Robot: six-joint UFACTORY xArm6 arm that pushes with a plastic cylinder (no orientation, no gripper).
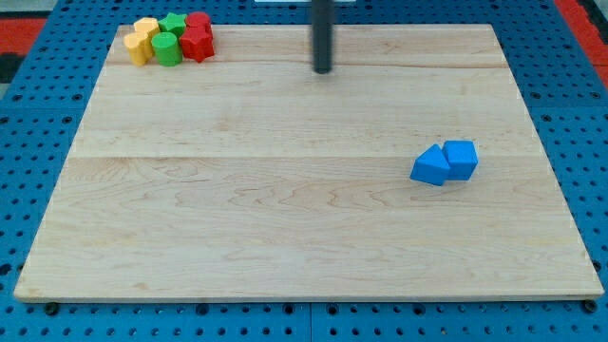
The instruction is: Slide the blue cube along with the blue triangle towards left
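A blue cube (462,158) lies on the wooden board at the view's right. A blue triangle (430,166) touches its left side. My tip (324,70) is the lower end of a dark rod that comes down from the view's top centre. It stands well up and to the left of both blue blocks, apart from them.
A cluster of blocks sits at the board's top left corner: yellow blocks (142,40), green blocks (168,43) and red blocks (198,38), packed against each other. The wooden board (285,218) rests on a blue perforated base (19,142).
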